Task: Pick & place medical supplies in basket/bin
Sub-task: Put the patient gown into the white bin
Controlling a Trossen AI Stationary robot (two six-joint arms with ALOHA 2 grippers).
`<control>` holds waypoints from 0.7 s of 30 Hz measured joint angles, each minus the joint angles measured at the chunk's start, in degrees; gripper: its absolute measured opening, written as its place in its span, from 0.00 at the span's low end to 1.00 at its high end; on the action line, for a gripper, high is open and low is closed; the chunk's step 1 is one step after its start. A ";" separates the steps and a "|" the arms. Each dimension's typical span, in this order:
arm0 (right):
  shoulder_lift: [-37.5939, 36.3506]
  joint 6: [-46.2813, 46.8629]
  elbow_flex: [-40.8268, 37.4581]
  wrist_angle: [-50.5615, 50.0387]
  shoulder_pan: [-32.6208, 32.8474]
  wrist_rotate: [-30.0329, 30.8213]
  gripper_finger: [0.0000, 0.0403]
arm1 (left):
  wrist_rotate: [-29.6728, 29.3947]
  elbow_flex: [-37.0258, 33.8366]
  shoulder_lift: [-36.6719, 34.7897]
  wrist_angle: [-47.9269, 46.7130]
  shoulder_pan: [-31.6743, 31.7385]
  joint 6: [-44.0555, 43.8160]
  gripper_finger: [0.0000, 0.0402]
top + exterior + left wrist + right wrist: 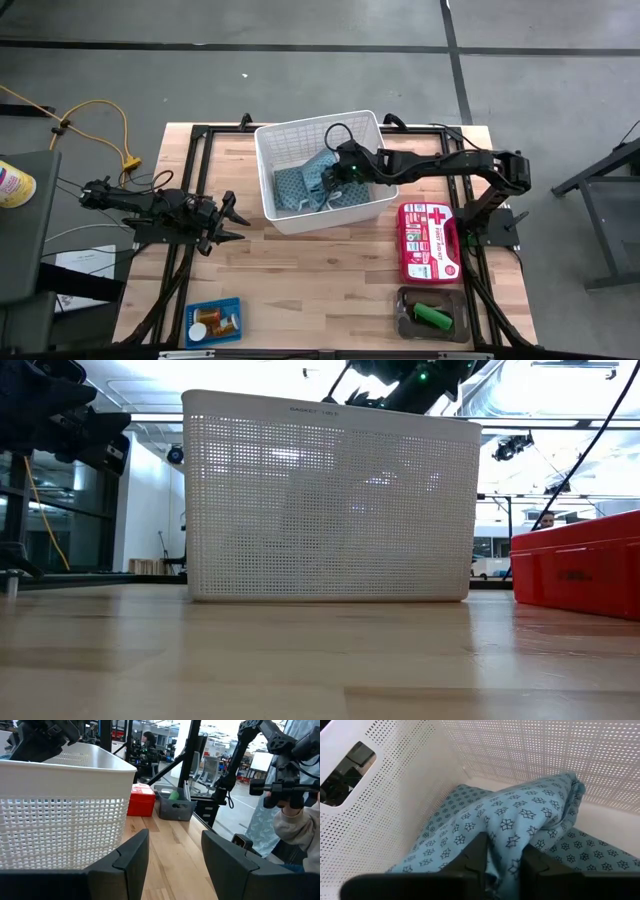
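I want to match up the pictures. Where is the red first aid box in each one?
High view: the red first aid box lies right of the white basket.
Low view: the box is at the right edge, beside the basket.
Left wrist view: the box peeks out behind the basket.
Right wrist view: not in it.
Shared landmark: the white basket.

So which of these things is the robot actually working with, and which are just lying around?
Part of the job:
- white basket
- teal cloths inside it
- right gripper, over the cloths
- blue tray with orange bottle
- grey tray with green piece

Just lying about:
- red first-aid case
- yellow cable
- left gripper, waiting
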 joint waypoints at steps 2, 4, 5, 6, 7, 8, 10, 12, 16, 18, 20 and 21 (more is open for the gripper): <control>0.00 -0.04 0.00 0.00 0.02 0.02 0.17 | 0.00 0.00 0.00 0.00 0.00 0.00 0.44; 0.00 -0.04 0.00 0.01 0.02 0.02 0.20 | -0.01 0.00 0.00 0.00 -0.01 0.00 0.44; 0.00 -0.04 0.00 0.02 0.03 0.02 0.21 | 0.00 0.00 0.01 0.00 0.00 0.00 0.44; 0.00 -0.04 0.00 0.02 0.03 0.02 0.22 | 0.00 0.00 0.00 0.00 -0.01 0.00 0.44; 0.00 -0.04 0.00 0.02 0.04 0.02 0.23 | 0.00 0.00 0.00 0.00 0.00 0.00 0.44; 0.00 -0.02 0.00 0.00 0.04 0.02 0.24 | 0.00 0.00 0.00 0.02 -0.02 0.00 0.44; 0.00 -0.02 0.00 0.02 0.04 0.03 0.26 | 0.00 0.00 0.02 0.00 0.00 0.00 0.44; 0.00 -0.11 0.00 -0.01 0.04 0.04 0.29 | 0.00 0.00 0.00 0.01 0.00 0.00 0.44; 0.00 -0.57 0.00 -0.70 0.04 0.67 0.33 | 0.00 0.00 0.02 0.00 0.00 0.00 0.44; 0.00 -0.57 0.00 -1.61 0.04 0.96 0.36 | 0.00 0.00 0.00 0.00 0.00 0.00 0.44; 0.00 -0.97 0.00 -2.33 0.00 1.08 0.38 | 0.00 0.00 0.01 0.01 0.00 0.00 0.44; 0.00 -1.53 0.00 -2.48 0.02 1.09 0.40 | -0.01 0.00 0.00 0.01 -0.02 0.00 0.44</control>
